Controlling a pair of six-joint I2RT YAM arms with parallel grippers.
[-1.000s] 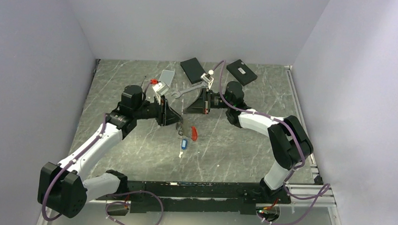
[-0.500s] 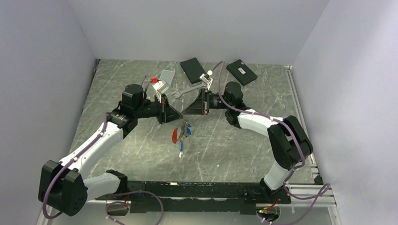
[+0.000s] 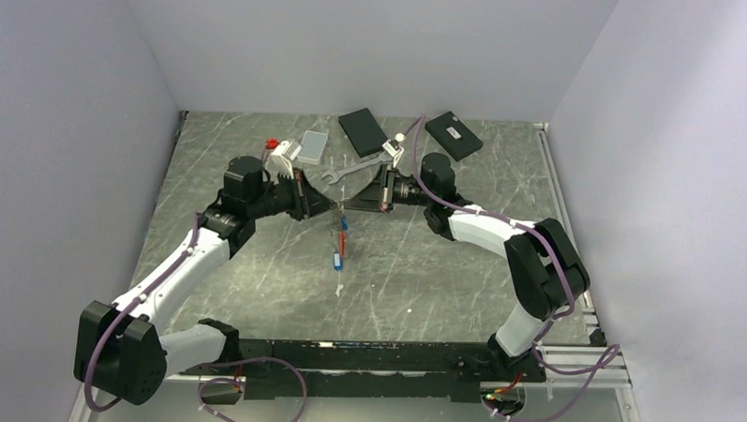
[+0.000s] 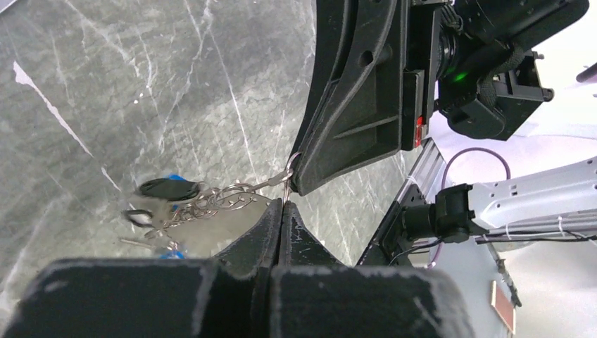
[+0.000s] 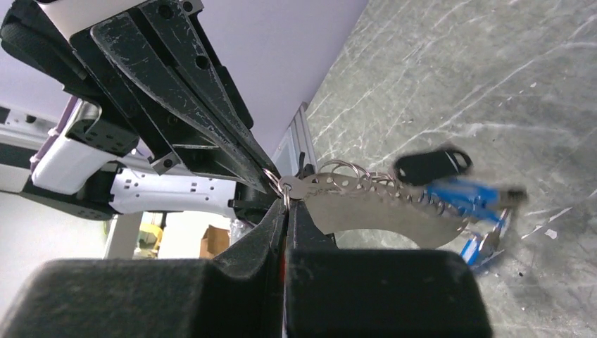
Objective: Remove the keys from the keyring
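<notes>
My left claw (image 4: pixel 283 205) and right claw (image 5: pixel 285 205) meet tip to tip above the counter's (image 3: pixel 443 270) middle. Both are pinched shut on the keyring (image 5: pixel 284 185), so the keys (image 5: pixel 457 191) dangle free for working off.

A dark grey, white-veined marbled surface (image 3: pixel 424 278) is closed in by pale lilac walls (image 3: pixel 357 42) on the left, far and right sides. Near the far edge lie two flat black rectangular slabs, well apart: one (image 3: pixel 363 131) at the middle, the other (image 3: pixel 453 134) to its right with a small pale mark on top. Left of them lies a pale grey flat rectangular block (image 3: pixel 312 145). A long silver metal wrench (image 3: pixel 350 172) lies slantwise just nearer than the middle slab, its far end hidden. A silver aluminium rail (image 3: pixel 586 317) runs along the surface's right edge.
</notes>
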